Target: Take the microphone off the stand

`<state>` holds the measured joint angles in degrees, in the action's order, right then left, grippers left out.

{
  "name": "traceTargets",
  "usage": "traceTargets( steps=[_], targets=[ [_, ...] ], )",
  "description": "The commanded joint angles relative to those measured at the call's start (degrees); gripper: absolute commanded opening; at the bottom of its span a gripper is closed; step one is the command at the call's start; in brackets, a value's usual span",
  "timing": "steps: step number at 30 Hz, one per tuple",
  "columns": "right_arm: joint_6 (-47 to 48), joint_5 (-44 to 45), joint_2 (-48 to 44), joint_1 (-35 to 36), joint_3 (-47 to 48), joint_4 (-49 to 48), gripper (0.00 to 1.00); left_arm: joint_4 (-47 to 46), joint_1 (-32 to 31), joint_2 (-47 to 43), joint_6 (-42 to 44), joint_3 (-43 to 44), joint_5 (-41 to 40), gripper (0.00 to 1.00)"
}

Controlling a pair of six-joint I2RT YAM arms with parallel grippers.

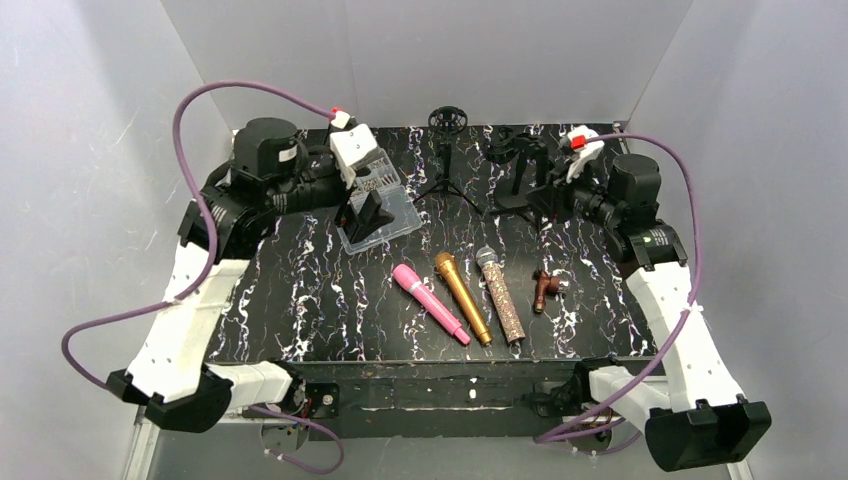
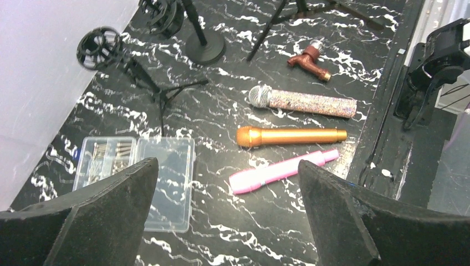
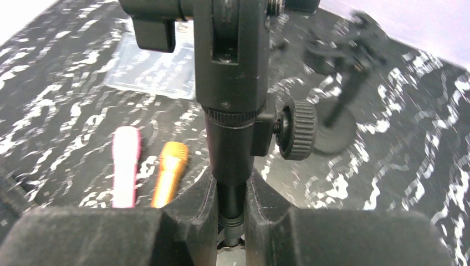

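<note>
As left fingers (image 2: 94, 221) gape, clear box (image 2: 166, 185) (metal bits (image 2: 105, 158))

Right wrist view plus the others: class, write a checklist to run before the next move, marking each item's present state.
1. Grip: right gripper shut on stand pole: ok.
2. Free arm: left gripper open and empty: ok.
3. The pink microphone, gold microphone and glitter microphone lying on the table: ok.
4. Ring of tripod stand empty: ok.
5. Microphone in the gripped stand's clip: cannot tell.
</note>
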<state>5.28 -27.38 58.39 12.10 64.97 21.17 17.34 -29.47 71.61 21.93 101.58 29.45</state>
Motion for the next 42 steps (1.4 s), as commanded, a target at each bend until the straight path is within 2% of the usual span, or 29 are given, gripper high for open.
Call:
traceTargets(
  steps=[1,6,14,20,29,42],
  targets=[
    [-1.45,5.81,-1.50,-6.34,-3.06,-7.86,0.01,4.96,-0.06,-2.83,-2.61,-0.45,-6.01,0.98],
    [-4.25,6.74,-1.35,-15.50,-6.16,-14.63,0.01,12.31,-0.06,-4.32,-0.90,-0.88,-12.17,0.98],
    [-6.43,9.17,8.46,-24.27,-7.44,-30.36,0.01,12.75,0.01,-11.44,-1.24,-12.57,-15.13,0.98],
    [-5.79,12.04,19.75,-24.72,-2.49,-38.53,0.01,10.93,0.02,-11.78,-2.55,-14.75,-16.90,0.98],
    [-9.98,14.95,35.65,-24.54,1.84,-50.76,0.01,8.24,0.03,-6.82,-3.19,-12.93,-18.09,0.98],
    [-5.57,20.21,45.73,-19.60,5.61,-52.07,0.01,6.76,0.12,-2.21,-4.64,-10.86,-18.21,0.98]
  ],
)
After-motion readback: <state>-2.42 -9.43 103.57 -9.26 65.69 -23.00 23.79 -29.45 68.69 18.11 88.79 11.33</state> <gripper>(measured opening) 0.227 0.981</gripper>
